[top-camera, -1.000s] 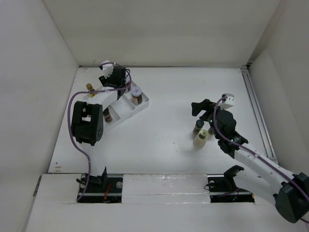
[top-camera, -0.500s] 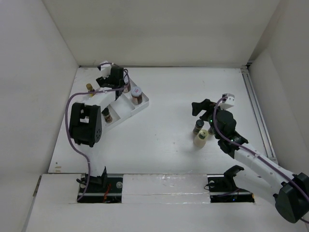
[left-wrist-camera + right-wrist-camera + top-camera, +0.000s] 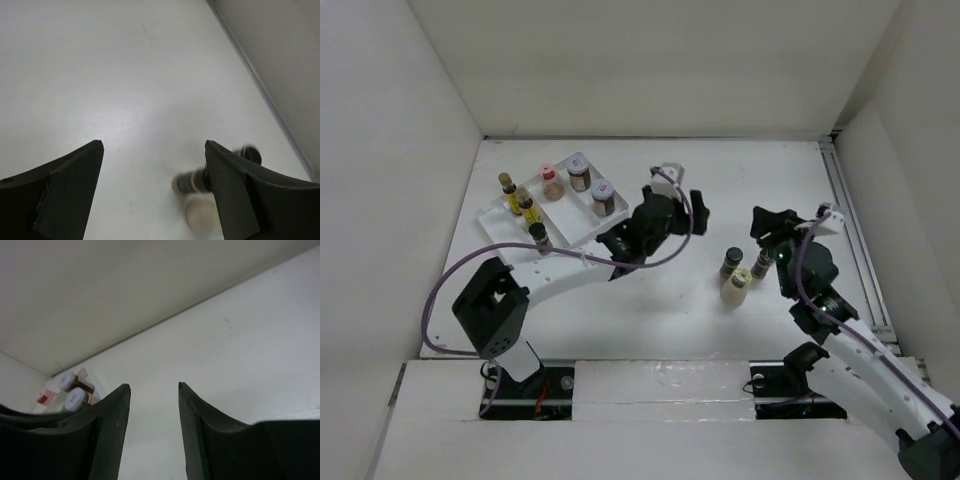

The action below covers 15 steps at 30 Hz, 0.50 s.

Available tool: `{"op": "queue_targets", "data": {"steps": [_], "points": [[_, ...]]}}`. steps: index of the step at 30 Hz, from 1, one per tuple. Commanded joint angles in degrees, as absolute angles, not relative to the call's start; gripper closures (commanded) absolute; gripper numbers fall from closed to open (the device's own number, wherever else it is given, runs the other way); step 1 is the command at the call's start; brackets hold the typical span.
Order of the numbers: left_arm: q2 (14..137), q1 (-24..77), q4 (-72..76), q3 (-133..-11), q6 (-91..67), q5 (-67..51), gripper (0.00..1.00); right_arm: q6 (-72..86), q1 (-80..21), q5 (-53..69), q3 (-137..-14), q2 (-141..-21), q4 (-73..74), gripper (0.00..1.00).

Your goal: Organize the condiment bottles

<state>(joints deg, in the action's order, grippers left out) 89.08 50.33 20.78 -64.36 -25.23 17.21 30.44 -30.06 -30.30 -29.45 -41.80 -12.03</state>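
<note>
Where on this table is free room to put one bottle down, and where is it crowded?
Free: the far strip behind the white tray; the near strip in front of the three loose bottles. The middle is bare, but the left gripper hangs over it. Crowded: the tray, and around those bottles beside the right gripper.

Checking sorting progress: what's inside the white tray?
Six bottles: three slim yellow-labelled ones, a pink-capped one, two brown jars with silvery lids. The left arm hides the tray's near corner.
</note>
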Motion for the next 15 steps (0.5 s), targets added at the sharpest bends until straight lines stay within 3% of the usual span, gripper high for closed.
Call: {"op": "queue_targets", "data": {"steps": [1,2,5,15], "points": [[91.8,55.7,22.3,-62.5,-21.5,8.9,0.21,30.7,-29.8,-37.9,-30.9,-34.3,-11.2,0.48],[92.3,59.1,22.3,-62.5,-20.4,8.9,0.19,30.7,-29.8,-38.7,-30.8,-31.8,-11.2,0.31],[94.6,62.4,22.3,-63.1,-19.1,8.2,0.10,30.7,-29.8,-39.9,-30.2,-29.4,-10.5,0.19],[102.1,68.0,13.5,-73.3,-15.0,7.0,0.11,31.2,-29.8,-38.3,-31.2,-34.0,-10.0,0.16]]}}
